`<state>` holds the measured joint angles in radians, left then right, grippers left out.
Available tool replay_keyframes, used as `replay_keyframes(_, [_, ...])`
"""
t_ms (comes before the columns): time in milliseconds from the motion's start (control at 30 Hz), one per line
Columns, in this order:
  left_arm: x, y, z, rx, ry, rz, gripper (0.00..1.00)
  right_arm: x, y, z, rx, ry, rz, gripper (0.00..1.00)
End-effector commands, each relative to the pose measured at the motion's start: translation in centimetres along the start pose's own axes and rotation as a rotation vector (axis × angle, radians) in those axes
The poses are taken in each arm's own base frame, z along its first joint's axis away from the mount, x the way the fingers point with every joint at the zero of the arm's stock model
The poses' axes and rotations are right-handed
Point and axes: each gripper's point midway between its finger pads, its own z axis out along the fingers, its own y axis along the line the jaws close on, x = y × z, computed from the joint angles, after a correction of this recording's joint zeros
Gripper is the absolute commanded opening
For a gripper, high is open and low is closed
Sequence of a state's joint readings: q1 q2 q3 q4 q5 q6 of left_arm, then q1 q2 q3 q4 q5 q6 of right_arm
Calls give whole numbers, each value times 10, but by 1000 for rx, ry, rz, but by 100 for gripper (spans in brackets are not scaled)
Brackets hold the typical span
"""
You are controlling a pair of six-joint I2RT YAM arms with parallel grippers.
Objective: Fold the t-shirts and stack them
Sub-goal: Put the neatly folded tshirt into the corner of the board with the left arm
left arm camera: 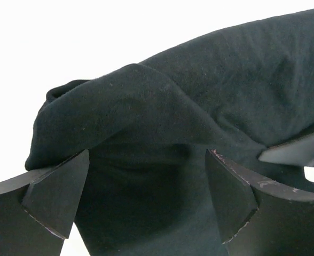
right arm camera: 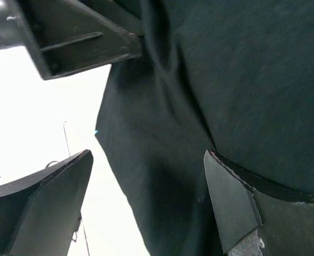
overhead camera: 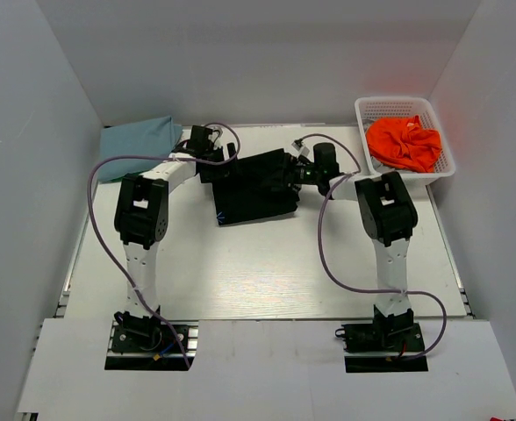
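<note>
Top external view shows me the large black cotton t-shirt [overhead camera: 254,197] bunched into a rough slab at the middle-back of the white surface [overhead camera: 240,281], its long axis running left to right. My next fold turns on that. The left gripper [left arm camera: 146,160] sits at the shirt's left end and the right gripper [right arm camera: 147,157] at its right end, so the cloth lies inward from each, and neither arm looks clearly nearer. Both grippers are released, jaws spread, with black fabric across the gap but nothing pinched. In the left wrist view a raised fold humps just beyond the fingers [left arm camera: 55,197]; I can't tell whether they touch it. A folded light blue t-shirt [overhead camera: 137,140] lies back left, and an orange t-shirt [overhead camera: 404,143] is crumpled in the white plastic mesh basket [overhead camera: 398,103] back right.
</note>
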<state>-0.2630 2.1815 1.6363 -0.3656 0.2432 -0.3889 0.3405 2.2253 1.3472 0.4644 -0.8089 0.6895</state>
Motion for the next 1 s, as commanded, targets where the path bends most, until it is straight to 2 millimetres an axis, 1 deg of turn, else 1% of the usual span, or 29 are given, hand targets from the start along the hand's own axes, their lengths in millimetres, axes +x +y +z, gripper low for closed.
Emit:
replay_keyframes(0, [-14,5,-19,-41,-17,-4,100,-22,54,-18,-57,-21,-140,90])
replay_keyframes(33, [-18,1,-24,-33,-35,-12,100,-33,80,-30,-71,-47,-197,90])
replay_keyframes(67, [-17,-7,-30,-23,-41,-2,100,-33,88,-34,-74,-53,-219,90])
replay_keyframes(100, [-21,-5,-37,-44,-61,-10,100,-38,105,-43,-82,-74,-252,90])
replay_keyframes(133, [-28,-16,-53,-40,-96,4,100,-40,106,-47,-52,-94,-278,90])
replay_keyframes(167, [-21,-11,-58,-61,-93,-15,100,-37,106,-52,-36,-99,-284,90])
replay_keyframes(200, [-23,-12,-65,-63,-111,-13,100,-38,126,-64,-42,-122,-320,90])
replay_keyframes(233, [-21,-13,-70,-59,-119,-20,100,-35,121,-69,-6,-136,-324,90])
replay_keyframes(267, [-14,-12,-79,-61,-115,-21,100,-34,122,-73,3,-146,-330,90])
replay_keyframes(300, [-9,-10,-82,-71,-114,-33,100,-39,143,-85,-5,-184,-375,90])
replay_keyframes(333, [-2,-4,-83,-96,-102,-38,100,-27,131,-88,23,-174,-346,90])
replay_keyframes(367, [13,3,-81,-110,-73,-53,100,-27,138,-95,23,-194,-363,90])
replay_keyframes(400, [19,5,-80,-115,-60,-55,100,-24,139,-97,25,-194,-365,90])
replay_keyframes(433, [19,5,-80,-115,-61,-64,100,-17,137,-101,39,-195,-360,90])
replay_keyframes(467, [31,11,-76,-132,-22,-72,100,-18,139,-105,55,-214,-368,90])
replay_keyframes(500, [36,9,-71,-133,-8,-78,100,-14,135,-107,66,-212,-359,90])
replay_keyframes(533, [46,15,-65,-149,26,-84,100,-12,138,-111,68,-217,-360,90])
replay_keyframes(633, [58,19,-53,-147,69,-101,100,-7,134,-114,83,-210,-345,90])
replay_keyframes(667, [69,19,-46,-156,102,-106,100,-7,132,-114,88,-209,-346,90])
replay_keyframes(733, [76,23,-40,-166,121,-124,100,-4,132,-114,92,-201,-343,90])
replay_keyframes(767, [79,21,-36,-163,128,-117,100,-4,131,-115,94,-201,-340,90])
replay_keyframes(800, [87,26,-29,-175,150,-131,95,-4,130,-116,99,-202,-341,90])
replay_keyframes(867, [91,18,-20,-159,161,-126,87,-3,128,-116,103,-198,-338,90])
replay_keyframes(900, [96,21,-16,-165,174,-129,84,-1,125,-116,113,-192,-336,90])
replay_keyframes(933, [101,22,-8,-180,188,-120,73,-1,124,-116,117,-191,-333,90])
replay_keyframes(967, [100,22,-3,-200,178,-107,64,1,120,-116,128,-188,-325,90])
